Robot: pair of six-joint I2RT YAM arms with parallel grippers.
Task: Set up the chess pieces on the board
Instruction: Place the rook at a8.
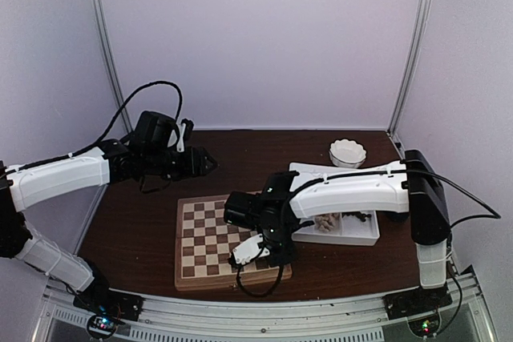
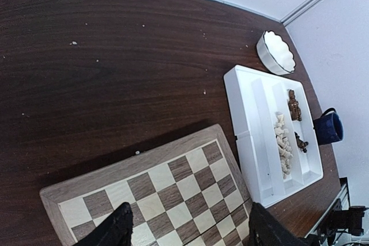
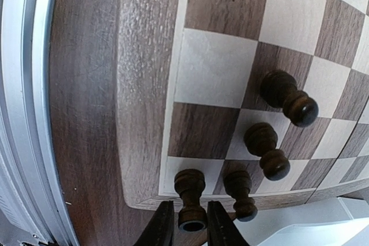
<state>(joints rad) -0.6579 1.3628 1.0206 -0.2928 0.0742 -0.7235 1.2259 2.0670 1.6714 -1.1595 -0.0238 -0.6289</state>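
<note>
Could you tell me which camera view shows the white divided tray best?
The left wrist view: the whole tray shows, compartments and pieces included. In the top view the right arm covers much of it; the right wrist view only a corner.

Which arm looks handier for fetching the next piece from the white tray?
Right. The right gripper flanks a dark piece at the board's near right corner, with the tray just beside that arm. The left gripper hangs open near the board's far left side, farther from the tray.

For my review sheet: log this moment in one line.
left fingers open near board | right fingers flanking dark piece on corner square, grip unclear | four dark pieces there | more pieces in tray
</note>
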